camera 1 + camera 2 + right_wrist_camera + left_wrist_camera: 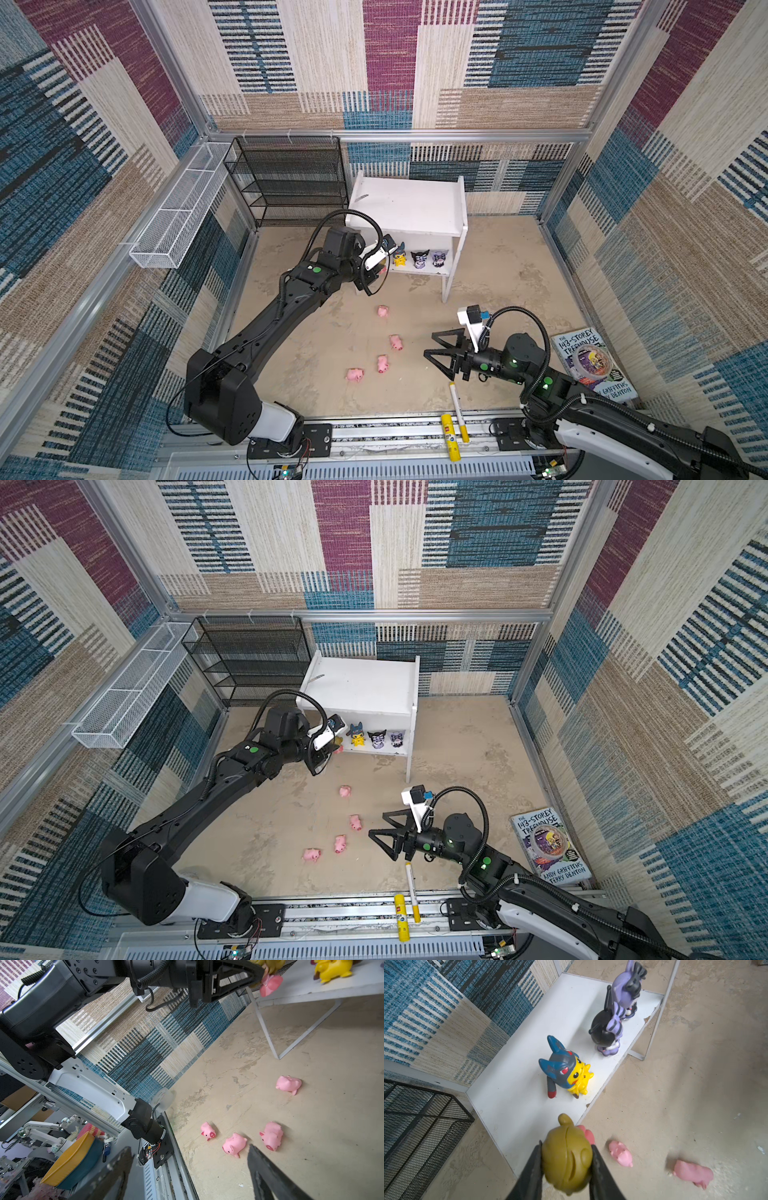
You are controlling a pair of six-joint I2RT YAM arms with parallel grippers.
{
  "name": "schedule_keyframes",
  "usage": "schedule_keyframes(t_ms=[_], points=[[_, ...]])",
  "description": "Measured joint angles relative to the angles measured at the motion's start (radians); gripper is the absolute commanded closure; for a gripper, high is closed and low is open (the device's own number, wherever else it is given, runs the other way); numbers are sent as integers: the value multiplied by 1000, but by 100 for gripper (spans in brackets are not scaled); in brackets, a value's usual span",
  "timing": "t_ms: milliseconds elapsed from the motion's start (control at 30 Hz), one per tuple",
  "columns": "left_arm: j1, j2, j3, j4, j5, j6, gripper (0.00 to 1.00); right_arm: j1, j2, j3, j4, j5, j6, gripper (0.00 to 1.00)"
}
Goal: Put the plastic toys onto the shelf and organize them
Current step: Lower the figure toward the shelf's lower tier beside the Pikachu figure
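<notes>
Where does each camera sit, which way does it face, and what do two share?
Top views: high behind the left arm and right arm, both showing, looking down on the white two-tier board shelf.
Left wrist: past the left hand, shut on the blond-haired pink doll, toward the shelf's lower board.
Right wrist: past the open right hand, low across the floor.
Shared: both wrist views show the doll and pink plastic pigs.

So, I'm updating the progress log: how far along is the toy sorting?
Done: the yellow hooded figure and two black-and-purple figures stand on the lower board of the shelf. In hand: the left gripper is shut on the blond doll, at that board's front edge. Left: four pink pigs lie on the floor; the right gripper is open and empty near them.
</notes>
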Motion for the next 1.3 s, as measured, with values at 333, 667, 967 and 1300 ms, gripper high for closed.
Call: schedule_keyframes(t_ms=[333,667,967,1300], points=[[2,18,-9,49,-4,2,68,0,-10,-11,-10,9,0,12],[3,26,-27,76,-11,2,68,0,-28,-25,-10,10,1,12],[2,19,-48,91,-32,10,67,0,-20,-27,-4,10,1,12],[4,35,-51,124,-67,25,65,0,-19,-28,12,10,1,12]])
